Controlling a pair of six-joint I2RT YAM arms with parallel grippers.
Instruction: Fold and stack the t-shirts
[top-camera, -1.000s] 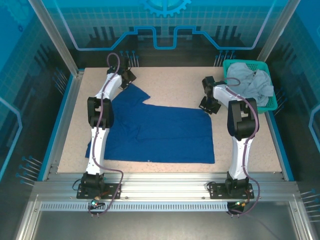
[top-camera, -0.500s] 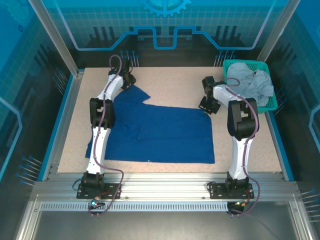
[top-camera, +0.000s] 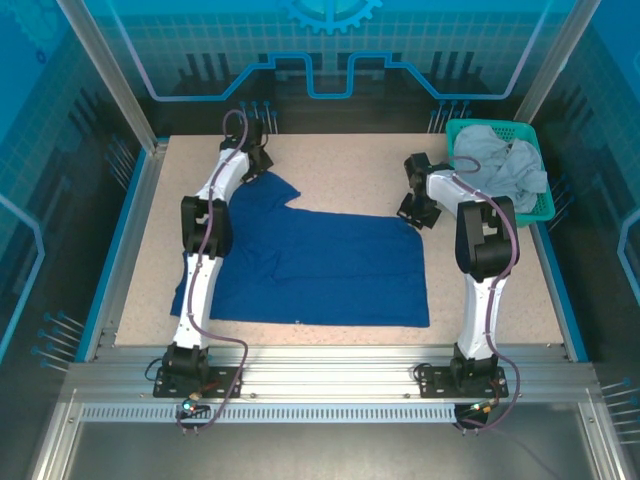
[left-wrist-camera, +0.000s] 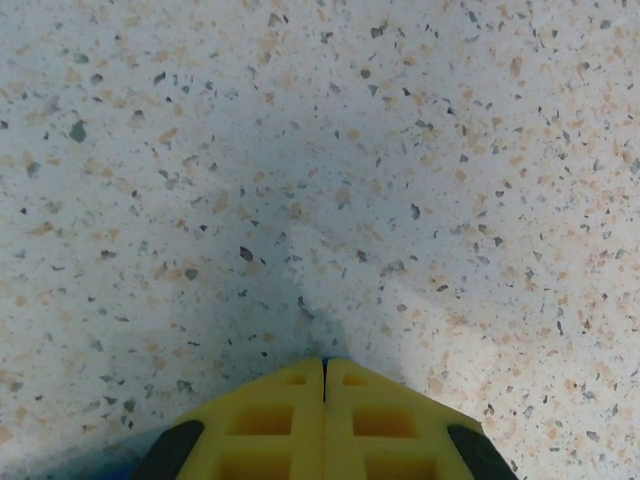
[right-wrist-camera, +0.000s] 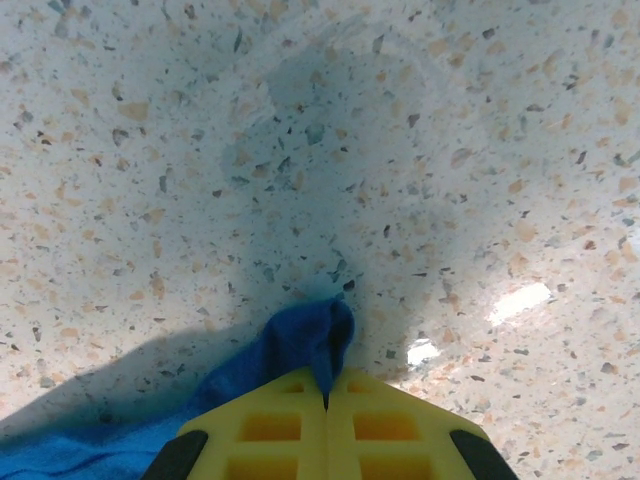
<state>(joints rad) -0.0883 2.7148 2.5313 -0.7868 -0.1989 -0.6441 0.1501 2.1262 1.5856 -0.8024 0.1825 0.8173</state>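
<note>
Right gripper (right-wrist-camera: 327, 382) pinches a corner of the blue t-shirt (top-camera: 330, 265); left gripper (left-wrist-camera: 323, 362) is pressed together over the speckled table (left-wrist-camera: 400, 150).

This is a robotics lab work cell, not a home or a shop. A speckled tabletop (top-camera: 340, 160) is boxed in by aluminium-profile posts (top-camera: 105, 75) rising from its far corners. Behind it stand translucent blue panels (top-camera: 200, 40), with a printed gear emblem (top-camera: 330, 12). Along the tabletop's near edge runs a slotted aluminium rail (top-camera: 330, 378). Bolted to it are a white left arm (top-camera: 200, 270) and right arm (top-camera: 480, 290), both with exposed cabling.
</note>
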